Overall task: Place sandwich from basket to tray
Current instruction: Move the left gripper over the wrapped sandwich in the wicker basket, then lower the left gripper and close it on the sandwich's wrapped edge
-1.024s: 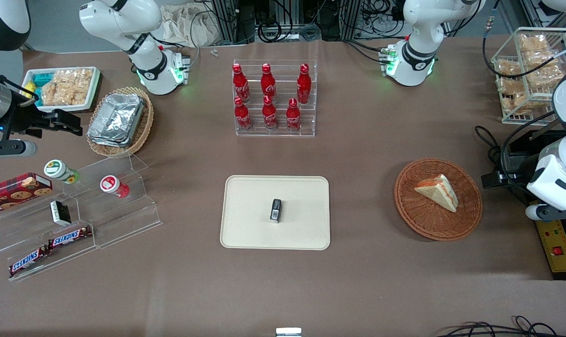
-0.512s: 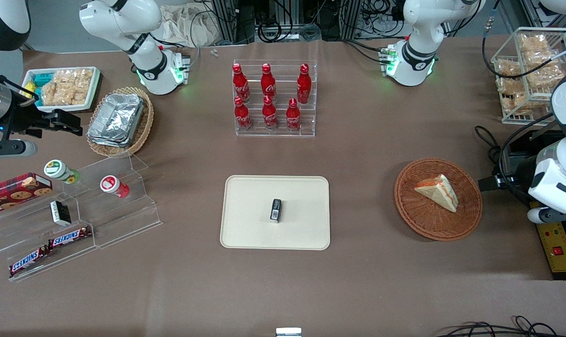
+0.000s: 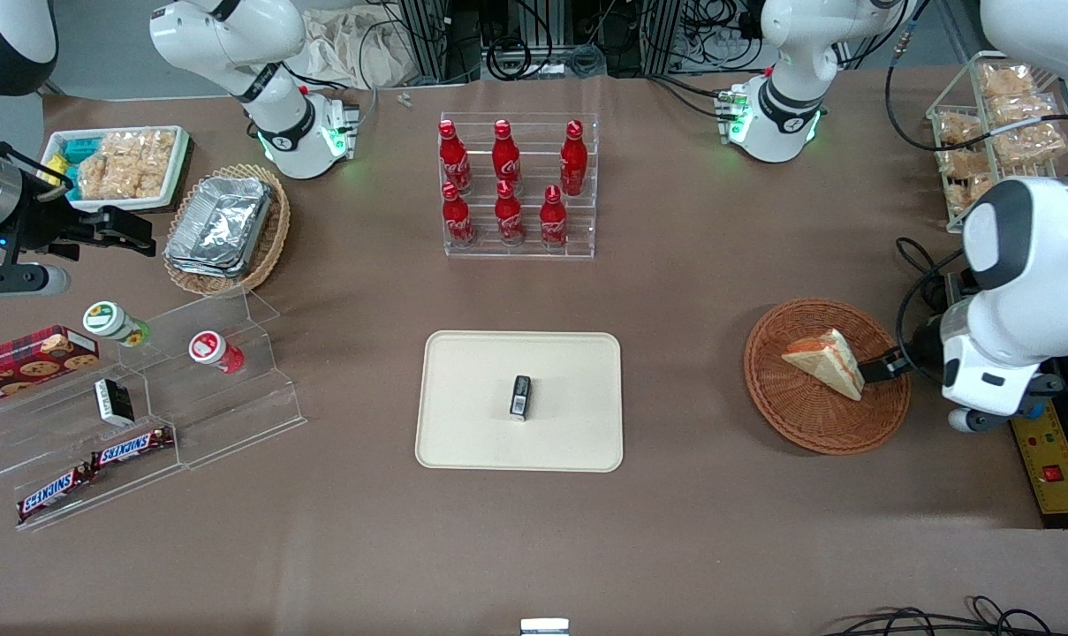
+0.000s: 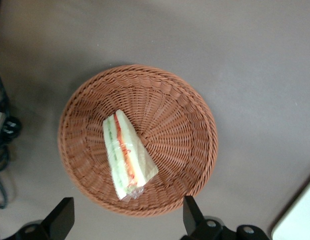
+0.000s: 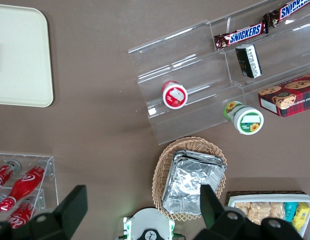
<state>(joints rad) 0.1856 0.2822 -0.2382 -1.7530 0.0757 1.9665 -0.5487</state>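
The sandwich [image 3: 828,362] is a pale triangular wedge with orange and green layers, lying in the round reddish-brown basket [image 3: 807,430] toward the working arm's end of the table. In the left wrist view the sandwich [image 4: 127,155] lies in the basket [image 4: 190,125] just off its centre. My left gripper [image 3: 885,365] hovers over the basket's rim beside the sandwich's wide end. It [image 4: 127,222] is open and empty, its fingers [image 4: 62,219] spread wider than the sandwich. The cream tray [image 3: 472,424] lies mid-table, and its corner [image 4: 301,219] shows in the left wrist view.
A small black packet [image 3: 520,396] lies on the tray. A clear rack of red bottles [image 3: 518,185] stands farther from the front camera than the tray. A wire rack of snack bags [image 3: 997,141], cables [image 3: 927,274] and a yellow box [image 3: 1053,468] lie at the working arm's end.
The left arm has swung in from the table's end toward the basket; its gripper now hangs over the basket's rim beside the sandwich. The sandwich and basket have not moved.
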